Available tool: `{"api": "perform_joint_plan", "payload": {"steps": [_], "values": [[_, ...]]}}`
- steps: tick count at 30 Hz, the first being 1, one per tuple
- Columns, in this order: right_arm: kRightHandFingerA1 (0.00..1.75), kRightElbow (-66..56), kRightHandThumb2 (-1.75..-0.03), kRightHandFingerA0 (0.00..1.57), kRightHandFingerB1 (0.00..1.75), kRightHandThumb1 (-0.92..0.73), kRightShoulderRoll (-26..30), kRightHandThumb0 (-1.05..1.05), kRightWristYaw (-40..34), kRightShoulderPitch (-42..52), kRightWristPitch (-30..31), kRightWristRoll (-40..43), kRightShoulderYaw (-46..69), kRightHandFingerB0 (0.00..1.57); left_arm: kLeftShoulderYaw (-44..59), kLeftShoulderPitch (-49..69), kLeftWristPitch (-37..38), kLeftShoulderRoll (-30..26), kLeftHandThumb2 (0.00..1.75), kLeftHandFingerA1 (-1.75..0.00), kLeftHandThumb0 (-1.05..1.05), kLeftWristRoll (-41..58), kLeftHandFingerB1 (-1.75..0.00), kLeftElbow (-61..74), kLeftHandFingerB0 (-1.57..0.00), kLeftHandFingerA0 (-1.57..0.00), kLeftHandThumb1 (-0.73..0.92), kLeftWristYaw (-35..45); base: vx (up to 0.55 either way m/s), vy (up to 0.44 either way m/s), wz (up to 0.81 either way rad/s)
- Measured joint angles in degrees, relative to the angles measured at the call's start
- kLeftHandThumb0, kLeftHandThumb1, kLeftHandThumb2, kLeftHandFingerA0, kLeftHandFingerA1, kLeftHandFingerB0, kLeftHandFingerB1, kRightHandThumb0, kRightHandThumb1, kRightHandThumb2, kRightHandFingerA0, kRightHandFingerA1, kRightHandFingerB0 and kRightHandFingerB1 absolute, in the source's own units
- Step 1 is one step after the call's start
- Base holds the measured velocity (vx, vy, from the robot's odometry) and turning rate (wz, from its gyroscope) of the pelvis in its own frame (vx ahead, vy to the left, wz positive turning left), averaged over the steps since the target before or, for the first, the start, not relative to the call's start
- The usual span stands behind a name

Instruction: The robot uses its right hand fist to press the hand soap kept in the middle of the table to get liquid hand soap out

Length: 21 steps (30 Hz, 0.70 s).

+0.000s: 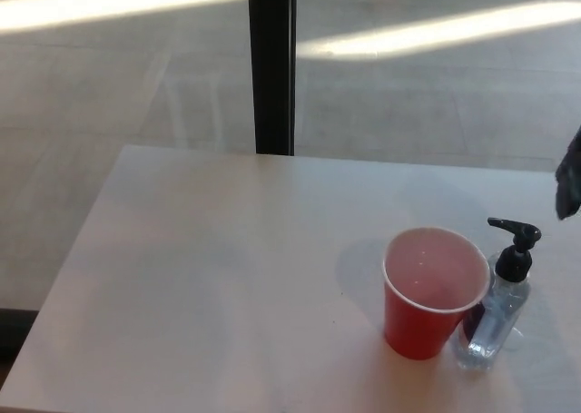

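Standing free, the soap pump bottle point(497, 304) touches the red plastic cup point(430, 292); the right hand point(570, 184) shows only a blurred edge, so I cannot tell its fingers' state. Next, I judge, the hand must draw further away from the black pump head point(516, 236).

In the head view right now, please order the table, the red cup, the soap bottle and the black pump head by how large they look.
1. Table
2. Red cup
3. Soap bottle, partly hidden behind the cup, so this rank is unsure
4. Pump head

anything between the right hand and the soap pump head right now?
Nothing. In the head view, only a sliver of the right hand shows at the right edge, up and right of the pump head; only bare table shows between.
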<state>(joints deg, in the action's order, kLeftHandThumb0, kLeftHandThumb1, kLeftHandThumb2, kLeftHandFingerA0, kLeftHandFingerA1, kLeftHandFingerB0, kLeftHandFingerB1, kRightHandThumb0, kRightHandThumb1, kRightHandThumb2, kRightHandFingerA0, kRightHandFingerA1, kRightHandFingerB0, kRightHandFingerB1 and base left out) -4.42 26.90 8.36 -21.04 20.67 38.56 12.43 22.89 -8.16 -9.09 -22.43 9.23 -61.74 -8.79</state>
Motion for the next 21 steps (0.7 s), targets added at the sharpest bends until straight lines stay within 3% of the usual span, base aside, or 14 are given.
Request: {"api": "perform_joint_plan", "payload": {"steps": [3,4,6,7,8,10,12,13,16,17,18,19,20,21], "values": [[1.75,0.1,-1.07,0.95,1.52,-0.7,1.6,-0.28,-0.9,-0.9,1.8,2.3,3.2,0.61,0.0,0.2,0.0,0.0,1.29,-0.92,-0.53,0.0,-0.77,0.0,-0.25,-0.47,0.91,0.0,0.0,0.0,0.0],[1.73,0.2,-1.18,1.1,1.31,-0.42,2.2,-0.21,-1.3,-1.2,2.4,3.1,4.4,0.89,0.0,0.3,0.0,0.0,1.29,-0.95,-0.54,0.0,-0.77,0.0,-0.24,-0.48,0.92,0.0,0.0,0.0,0.0],[1.61,0.4,-1.01,1.18,1.35,-0.41,2.9,-0.4,-1.8,-1.5,3.2,4.2,6.0,1.03,0.0,0.4,0.0,0.0,1.29,-0.92,-0.53,0.0,-0.77,0.0,-0.24,-0.45,0.92,0.0,0.0,0.0,0.0],[1.41,0.5,-1.08,1.4,1.18,-0.31,3.7,-0.36,-2.5,-1.6,4.0,5.4,7.9,1.12,0.0,0.5,0.0,0.0,1.3,-0.89,-0.53,0.0,-0.74,0.0,-0.23,-0.44,0.91,0.0,0.0,0.0,0.0],[1.55,0.7,-1.37,1.25,1.22,-0.09,4.4,-0.3,-3.0,-1.5,4.6,6.3,9.7,1.14,0.0,0.6,0.0,0.0,1.28,-0.92,-0.53,0.0,-0.77,0.0,-0.25,-0.45,0.92,0.0,0.0,0.0,0.0],[1.64,1.2,-1.47,1.3,1.28,0.09,5.8,-0.34,-3.8,-1.3,5.6,7.3,13.0,1.24,0.0,0.8,0.0,0.0,1.29,-0.91,-0.53,0.0,-0.77,0.0,-0.23,-0.43,0.92,0.0,0.0,0.0,0.0],[1.64,1.8,-1.47,1.3,1.28,0.09,7.4,-0.34,-4.8,-0.5,6.7,8.1,16.8,1.24,0.0,1.0,0.0,0.0,1.29,-0.91,-0.53,0.0,-0.77,0.0,-0.23,-0.43,0.92,0.0,0.0,0.0,0.0],[1.6,2.0,-1.63,1.33,1.27,0.17,8.0,-0.33,-5.2,0.0,7.1,8.5,18.4,1.23,0.0,1.1,0.0,0.0,1.32,-0.9,-0.52,0.0,-0.77,0.0,-0.25,-0.43,0.92,0.0,0.0,0.0,0.0],[1.66,2.1,-1.67,1.35,1.42,0.1,9.2,-0.44,-6.4,2.9,8.5,9.1,23.9,1.12,0.0,1.2,0.0,0.0,1.3,-0.94,-0.53,0.0,-0.8,-0.1,-0.27,-0.47,0.92,0.0,0.0,0.0,0.0],[1.55,2.1,-1.19,1.57,1.27,-0.14,9.4,-0.24,-6.7,4.2,8.8,9.1,25.6,1.19,0.0,1.2,0.0,0.0,1.3,-0.93,-0.52,0.0,-0.81,-0.1,-0.3,-0.47,0.92,0.0,0.0,0.0,0.0],[1.7,2.0,-1.58,1.33,1.46,-0.02,9.4,-0.59,-7.1,6.0,9.1,9.1,27.6,1.14,0.0,1.3,0.0,0.0,1.3,-0.92,-0.53,0.0,-0.83,-0.1,-0.32,-0.47,0.91,0.0,0.0,0.0,0.0],[1.67,2.0,-1.71,1.38,1.35,0.06,9.4,-0.46,-7.4,7.7,9.4,9.1,29.2,1.09,0.0,1.4,0.0,0.0,1.3,-0.92,-0.53,0.0,-0.83,-0.1,-0.32,-0.46,0.91,0.0,0.0,0.0,0.0],[1.56,2.0,-1.24,1.57,1.12,-0.23,9.4,-0.29,-7.9,10.4,9.7,9.0,31.5,1.06,0.0,1.6,0.0,0.0,1.29,-0.92,-0.51,0.0,-0.82,-0.1,-0.31,-0.46,0.92,0.0,0.0,0.0,0.0],[1.56,2.0,-1.24,1.57,1.09,-0.22,9.1,-0.27,-8.4,13.2,9.8,8.9,33.8,1.03,0.0,1.8,0.0,0.0,1.29,-0.92,-0.53,0.0,-0.79,-0.1,-0.27,-0.46,0.92,0.0,0.0,0.0,0.0]]}}
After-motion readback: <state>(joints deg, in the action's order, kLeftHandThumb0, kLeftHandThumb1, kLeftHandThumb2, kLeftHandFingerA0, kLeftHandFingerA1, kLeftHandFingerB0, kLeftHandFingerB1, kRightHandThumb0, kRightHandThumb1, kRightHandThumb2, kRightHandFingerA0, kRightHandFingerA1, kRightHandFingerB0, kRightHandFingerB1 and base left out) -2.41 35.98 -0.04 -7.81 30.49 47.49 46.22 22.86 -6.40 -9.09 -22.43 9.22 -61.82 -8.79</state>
